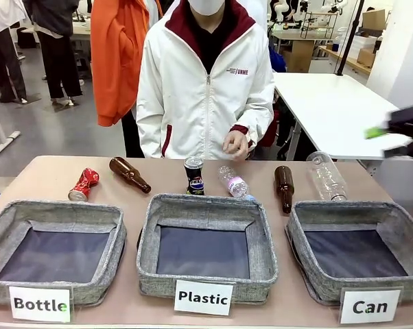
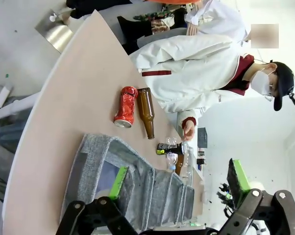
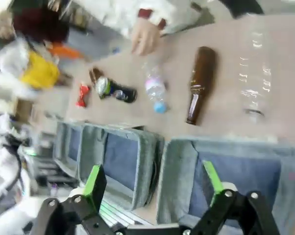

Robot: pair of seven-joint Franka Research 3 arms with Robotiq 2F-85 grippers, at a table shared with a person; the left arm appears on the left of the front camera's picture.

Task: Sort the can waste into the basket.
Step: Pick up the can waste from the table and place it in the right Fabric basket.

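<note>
Lining the tabletop (image 1: 49, 168) for easy reach, dark can (image 1: 193, 175) and crushed red can (image 1: 84, 184) await the Can basket (image 1: 398, 219); left gripper (image 2: 178, 176) and right gripper (image 3: 152, 174) hold fingers spread, empty, ready.

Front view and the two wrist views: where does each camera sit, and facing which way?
Front view: fixed on the robot's side, looking across the table at the person; the right gripper shows at right.
Left wrist view: on the left arm, looking along the open left gripper over the baskets.
Right wrist view: on the right arm, looking down past its open gripper at the Can basket.
All share the crushed red can.
</note>
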